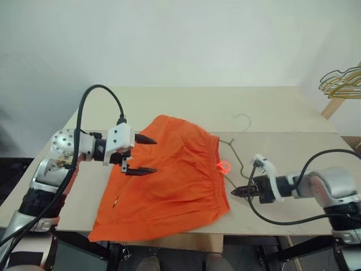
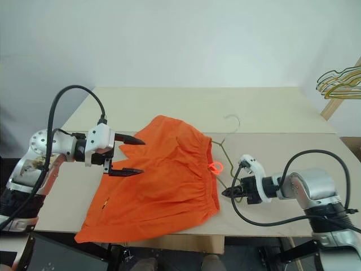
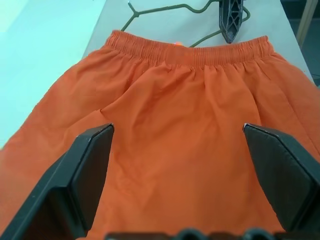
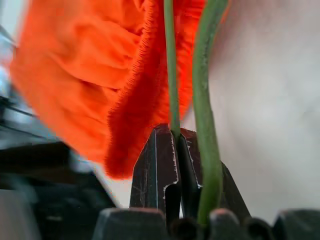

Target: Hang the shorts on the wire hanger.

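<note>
The right claw is clamped on the thin wire hanger, its two black fingers pressed together around one run of the wire at the hanger's lower edge, just beside the waistband of the shorts. Seen from the right wrist, a strand of the wire rises straight out from between the closed fingertips, with a second, thicker-looking strand passing close in front and the orange gathered fabric bunched just behind.

The left claw hangs over the far side of the shorts with its fingers spread wide apart — nothing between them. From the left wrist, the two fingers frame the cloth below, and the elastic waistband runs across the far end of the garment.

The shorts lie spread on the pale wooden table, the leg ends towards the robot's left and near edge, one corner drooping over the table's front edge. The waistband faces the right arm, and a small orange loop sits at the middle of it, next to the wire. The hanger lies mostly on the bare table to the right of the waistband — its hook points towards the far side, while part of its triangle is tucked at or under the waistband; which of the two cannot be told.

At the far right edge, a bunch of gold and green hangers rests on a wooden rack, well apart from the table work.
</note>
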Robot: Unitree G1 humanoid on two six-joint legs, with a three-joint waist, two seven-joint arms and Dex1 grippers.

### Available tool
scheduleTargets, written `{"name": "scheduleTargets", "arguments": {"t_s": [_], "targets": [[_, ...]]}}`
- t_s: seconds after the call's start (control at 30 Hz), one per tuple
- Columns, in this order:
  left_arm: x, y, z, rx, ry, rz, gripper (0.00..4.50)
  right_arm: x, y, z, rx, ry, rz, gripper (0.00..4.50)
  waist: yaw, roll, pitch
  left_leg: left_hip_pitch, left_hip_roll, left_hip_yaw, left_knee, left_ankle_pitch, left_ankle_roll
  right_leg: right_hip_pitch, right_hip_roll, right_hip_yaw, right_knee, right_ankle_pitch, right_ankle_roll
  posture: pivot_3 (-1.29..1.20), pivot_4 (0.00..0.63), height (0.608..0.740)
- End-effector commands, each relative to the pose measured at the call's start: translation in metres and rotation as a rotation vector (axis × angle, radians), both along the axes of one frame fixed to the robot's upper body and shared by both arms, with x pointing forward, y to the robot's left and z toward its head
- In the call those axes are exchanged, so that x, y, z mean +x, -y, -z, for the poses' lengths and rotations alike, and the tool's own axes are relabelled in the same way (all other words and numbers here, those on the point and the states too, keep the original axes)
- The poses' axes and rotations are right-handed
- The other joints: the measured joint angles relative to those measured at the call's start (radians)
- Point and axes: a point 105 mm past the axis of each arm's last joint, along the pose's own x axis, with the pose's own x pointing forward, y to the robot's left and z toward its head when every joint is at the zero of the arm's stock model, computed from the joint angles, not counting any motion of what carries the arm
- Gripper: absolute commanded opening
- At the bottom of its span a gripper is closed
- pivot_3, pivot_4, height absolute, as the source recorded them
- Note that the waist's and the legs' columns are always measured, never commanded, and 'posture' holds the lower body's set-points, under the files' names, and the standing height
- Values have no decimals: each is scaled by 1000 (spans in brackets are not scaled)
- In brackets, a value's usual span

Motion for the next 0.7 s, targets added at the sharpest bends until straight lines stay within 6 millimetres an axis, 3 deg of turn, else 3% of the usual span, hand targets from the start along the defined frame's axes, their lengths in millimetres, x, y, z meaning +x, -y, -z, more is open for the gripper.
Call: {"name": "scheduleTargets", "arguments": {"t_s": [0.03, 0.13, 0.2, 0.37, 0.47, 0.7], "targets": [[13, 2, -29, -22, 112, 5, 4471, 12, -3, -40, -102, 252, -45, 0, 0, 0, 0, 0, 0, 0, 0, 0, 0, 0, 0, 0, 0, 0, 0, -29, 0, 740], [30, 12, -52, -36, 197, 36, 4471, 16, -7, -60, -172, 360, -71, 0, -1, -1, -1, 0, 0, 0, 1, 0, 0, 1, 0, 0, 0, 0, 0, -66, 0, 740], [40, 22, -68, -47, 254, 61, 4471, 16, -8, -64, -306, 434, -117, 0, -2, -1, -1, 0, 0, 0, 2, 0, 0, 1, 0, -1, -1, 0, 0, -87, 0, 740], [51, 44, -95, -44, 314, 180, 4471, 14, -19, -75, -428, 520, -203, 0, -21, -1, -1, -10, 0, 0, 7, 0, 0, -6, 0, -1, 0, 0, 0, -136, 0, 740], [51, 53, -91, 39, 279, 295, 4471, 12, -23, -78, -452, 530, -238, 0, -41, -1, -1, -16, -1, 0, 10, 0, 0, -13, 0, -1, 2, 1, 0, -163, 0, 740], [63, 59, -48, 291, 232, 380, 4471, 9, -27, -80, -488, 530, -284, 0, -107, -1, -1, -16, 0, -1, 9, 0, 0, -13, 0, -1, 3, 1, 0, -215, 0, 740]]}}
